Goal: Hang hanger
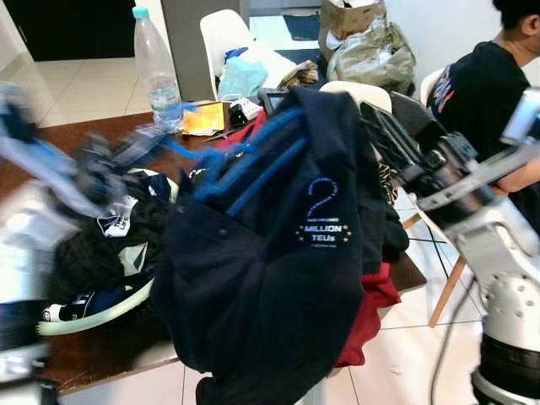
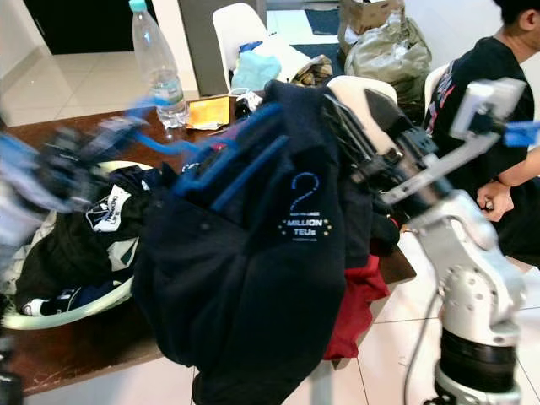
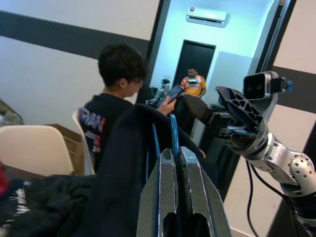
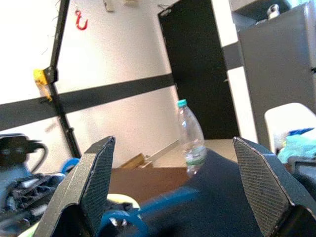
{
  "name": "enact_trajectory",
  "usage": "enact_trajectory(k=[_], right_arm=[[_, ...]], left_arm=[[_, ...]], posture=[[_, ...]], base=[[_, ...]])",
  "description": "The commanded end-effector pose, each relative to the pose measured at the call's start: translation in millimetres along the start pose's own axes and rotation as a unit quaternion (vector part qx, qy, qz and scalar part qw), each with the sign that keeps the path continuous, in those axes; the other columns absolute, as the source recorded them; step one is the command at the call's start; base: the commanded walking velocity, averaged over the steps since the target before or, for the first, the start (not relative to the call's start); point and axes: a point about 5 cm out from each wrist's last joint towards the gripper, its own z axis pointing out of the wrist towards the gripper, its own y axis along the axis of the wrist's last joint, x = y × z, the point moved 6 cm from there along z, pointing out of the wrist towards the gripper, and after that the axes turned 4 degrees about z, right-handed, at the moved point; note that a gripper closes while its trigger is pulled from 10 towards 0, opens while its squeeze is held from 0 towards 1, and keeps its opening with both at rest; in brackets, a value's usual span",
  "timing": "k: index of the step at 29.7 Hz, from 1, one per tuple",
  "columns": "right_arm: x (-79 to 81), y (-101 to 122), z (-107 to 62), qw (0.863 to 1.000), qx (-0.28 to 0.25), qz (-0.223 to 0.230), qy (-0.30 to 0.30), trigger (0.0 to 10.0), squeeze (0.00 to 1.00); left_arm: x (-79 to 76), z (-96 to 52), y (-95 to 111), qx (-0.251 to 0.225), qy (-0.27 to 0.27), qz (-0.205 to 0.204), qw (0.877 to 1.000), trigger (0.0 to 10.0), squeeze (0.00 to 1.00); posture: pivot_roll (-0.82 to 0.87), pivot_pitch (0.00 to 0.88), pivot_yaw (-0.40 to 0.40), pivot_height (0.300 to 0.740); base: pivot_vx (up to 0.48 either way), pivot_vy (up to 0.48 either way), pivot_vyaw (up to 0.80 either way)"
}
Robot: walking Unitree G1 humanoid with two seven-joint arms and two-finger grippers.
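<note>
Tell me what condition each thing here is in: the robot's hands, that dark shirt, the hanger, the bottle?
left gripper: shut on the blue hanger, blurred in the head views.
right gripper: open, fingers spread wide beside the garment.
blue hanger: inside the garment, held up off the table.
dark navy garment: draped over the hanger, hanging down.
water bottle: upright on the table, capped.
clothes basket: on the table, heaped with clothes.

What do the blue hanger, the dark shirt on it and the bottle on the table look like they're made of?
Hanger: probably plastic, uniformly bright blue flat bars. Shirt: soft matte navy fabric, draping in folds, with a white print. Bottle: clear thin plastic, see-through with a light blue cap.
</note>
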Motion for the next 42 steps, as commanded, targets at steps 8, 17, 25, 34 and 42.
enact_trajectory(k=[8,17,25,34,42], right_arm=[[10.4,-52,12.4,0.991,0.119,-0.045,-0.034,10.0,0.0],[-32.3,-11,11.9,0.977,0.059,-0.135,-0.151,10.0,0.0],[-38.5,-13,10.9,0.953,0.093,-0.236,-0.163,10.0,0.0],[-24.6,-18,10.6,0.968,0.098,-0.195,-0.122,10.0,0.0],[-35.3,-25,2.6,0.941,0.15,-0.271,-0.133,10.0,0.0]], left_arm=[[-8.4,11.9,5,-0.008,-0.014,0.026,1.0,3.3,0.0],[-7.9,11.7,8,-0.007,-0.006,0.045,0.999,3.7,0.0],[-9.0,11.4,8,-0.007,-0.006,0.049,0.999,3.5,0.0],[-6.8,10.2,12,-0.005,-0.004,0.057,0.998,3.5,0.0],[-8.0,10.7,11,-0.004,-0.006,0.057,0.998,3.4,0.0]], posture=[[0.06,0.139,0.045,0.74],[0.07,0.134,0.044,0.74],[0.07,0.129,0.042,0.74],[0.07,0.127,0.044,0.74],[0.07,0.13,0.047,0.74]], base=[[0.0,0.0,0.0],[0.0,0.0,0.0],[0.0,0.0,0.0],[0.0,0.0,0.0],[0.0,0.0,0.0]])
